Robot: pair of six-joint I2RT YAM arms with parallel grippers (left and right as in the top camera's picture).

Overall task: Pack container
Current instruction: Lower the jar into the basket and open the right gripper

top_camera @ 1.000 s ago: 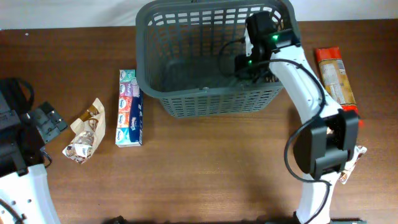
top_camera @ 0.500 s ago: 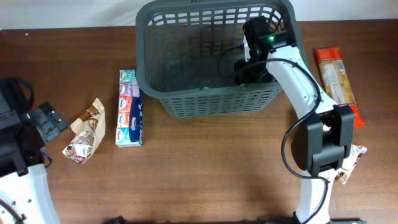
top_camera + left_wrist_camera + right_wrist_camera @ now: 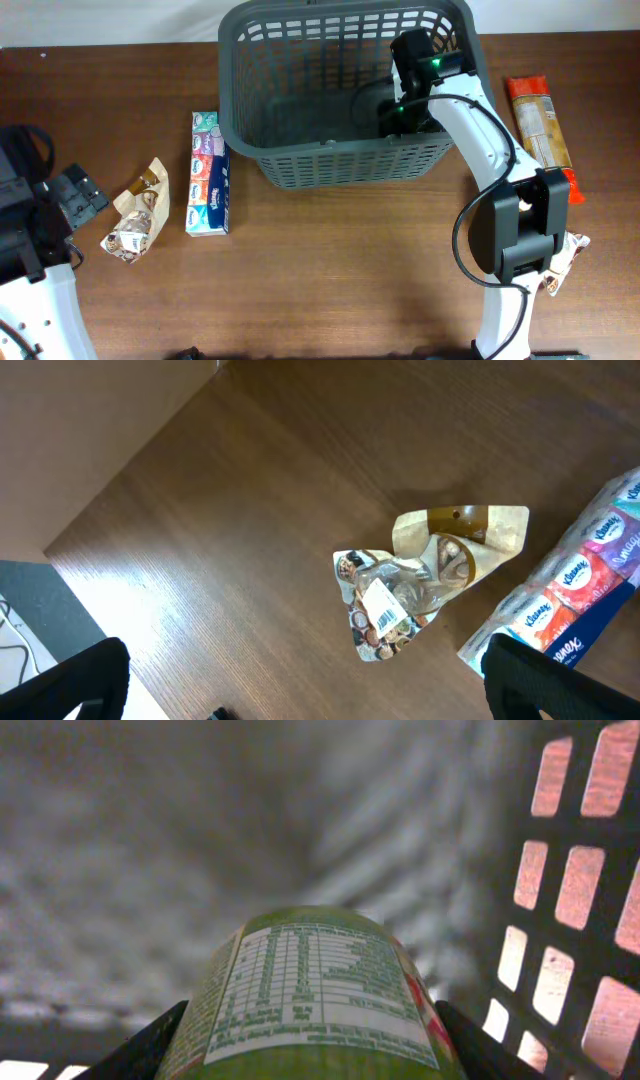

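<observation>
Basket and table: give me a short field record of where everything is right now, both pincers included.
basket: far centre of the table
right pincer: inside the basket, closed on the green can
green can: held close to the basket's right wall
left pincer: open, empty, near the snack bag
left of basket: tissue pack, snack bag
right of basket: orange packet

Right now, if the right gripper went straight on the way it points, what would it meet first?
Most likely the container floor. The right gripper, shut on a green labelled can, points down inside it, and only grey floor shows ahead; the can would touch first. Depth is hard to judge.
</observation>
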